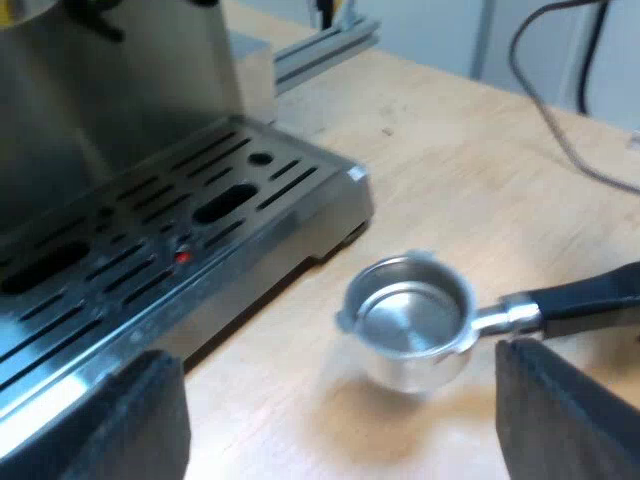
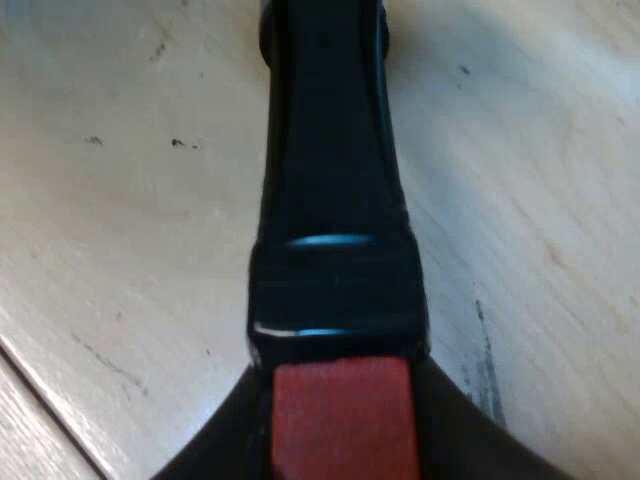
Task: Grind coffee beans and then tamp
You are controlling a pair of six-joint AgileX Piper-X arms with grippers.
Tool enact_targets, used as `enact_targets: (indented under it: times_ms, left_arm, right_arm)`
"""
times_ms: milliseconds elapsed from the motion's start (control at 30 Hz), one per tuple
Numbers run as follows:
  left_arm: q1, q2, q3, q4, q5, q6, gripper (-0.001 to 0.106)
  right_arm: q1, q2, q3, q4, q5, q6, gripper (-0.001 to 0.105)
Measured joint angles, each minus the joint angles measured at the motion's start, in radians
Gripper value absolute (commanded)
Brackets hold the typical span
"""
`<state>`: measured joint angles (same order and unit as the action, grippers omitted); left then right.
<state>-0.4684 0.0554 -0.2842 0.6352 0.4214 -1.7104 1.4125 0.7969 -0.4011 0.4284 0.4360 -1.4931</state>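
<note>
Round steel holder (image 1: 410,320) with dark red-ended handle (image 2: 330,200) was just ahead of the left gripper (image 1: 340,420), fingers spread, near the steel espresso machine (image 1: 150,230). Right gripper (image 2: 340,440) held the handle's red end.

Metal holder (image 1: 412,320) held just above the pale table (image 1: 480,150), basket upright, open, shiny and empty, just beside the front corner of the espresso machine (image 1: 150,230); dark handle (image 1: 590,295) stretching away from the machine, ending in a red tip (image 2: 340,420)

A pale wooden table (image 1: 470,170) carried an aluminium rail (image 1: 325,50); a grey cable (image 1: 566,141) trailed across it.
</note>
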Motion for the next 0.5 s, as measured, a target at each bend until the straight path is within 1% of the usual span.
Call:
enact_targets:
  times_ms: [33,67,200,300,367,500]
  left_arm:
    - [0.0,0.0,0.001,0.0,0.0,0.0,0.066]
    - [0.0,0.0,0.007,0.009,-0.02,0.002,0.066]
    - [0.0,0.009,0.007,0.008,-0.024,0.003,0.066]
    - [0.0,0.052,0.007,0.008,-0.027,0.003,0.066]
    - [0.0,0.102,0.008,0.008,-0.027,0.003,0.066]
    - [0.0,0.154,0.008,0.006,-0.027,0.003,0.066]
  right_arm:
    - [0.0,0.0,0.002,-0.001,0.0,0.0,0.0]
    - [-0.004,0.005,0.002,0.0,0.0,-0.002,0.0]
    - [-0.038,0.041,0.002,-0.025,-0.006,-0.003,0.0]
    - [-0.086,0.08,0.002,-0.075,-0.046,-0.012,0.0]
    - [-0.12,0.122,0.002,-0.113,-0.067,-0.045,0.0]
    - [-0.155,0.174,0.002,-0.149,-0.109,-0.053,0.0]
